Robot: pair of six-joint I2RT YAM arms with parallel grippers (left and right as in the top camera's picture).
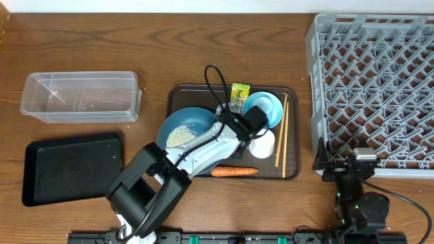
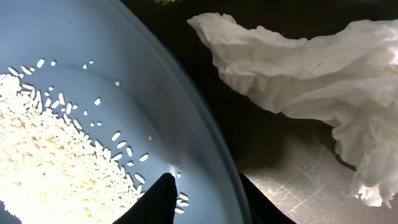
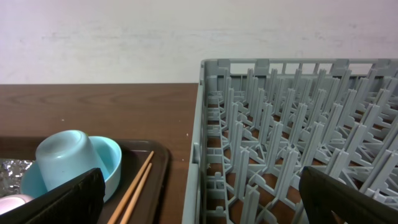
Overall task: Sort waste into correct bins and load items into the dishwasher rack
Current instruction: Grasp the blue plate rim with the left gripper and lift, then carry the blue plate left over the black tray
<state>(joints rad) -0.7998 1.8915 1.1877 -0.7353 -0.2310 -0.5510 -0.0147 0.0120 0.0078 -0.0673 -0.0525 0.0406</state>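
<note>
Closest to the left wrist camera, the left gripper point(image 2: 205, 190) is partly open. One dark finger is over the inside of the blue plate point(image 2: 143, 50) and the other is outside it, so the thin rim runs through the gap. It is not pinching anything yet. I think the job right now is to grab the plate so the rice point(image 2: 50, 155) can be tipped out. To do it well, the jaws should close slowly on the rim, away from the grains. The plate should be kept flat as it lifts, because it is smooth and shiny, and the rice is a loose heap of tiny white bits that would slide off fast. Just beside the plate lies the tissue point(image 2: 298, 62), soft, white and full of folds. Next to it is the foil point(image 2: 292, 180), silver with a fine criss-cross pattern. All of these sit on the brown tray point(image 1: 293, 159), along with the long orange carrot point(image 1: 234, 171), the round white cup point(image 1: 261, 144), the light-blue cup point(image 3: 62, 158), the thin wooden chopsticks point(image 1: 280, 135) and the small wrapper point(image 1: 239, 95). Far to the left are the clear tub point(image 1: 81, 115) and the flat black tray point(image 1: 71, 166). Far to the right is the grey rack point(image 1: 380, 81) full of pegs, where the right gripper point(image 3: 205, 199) hangs wide open and holds nothing.
</note>
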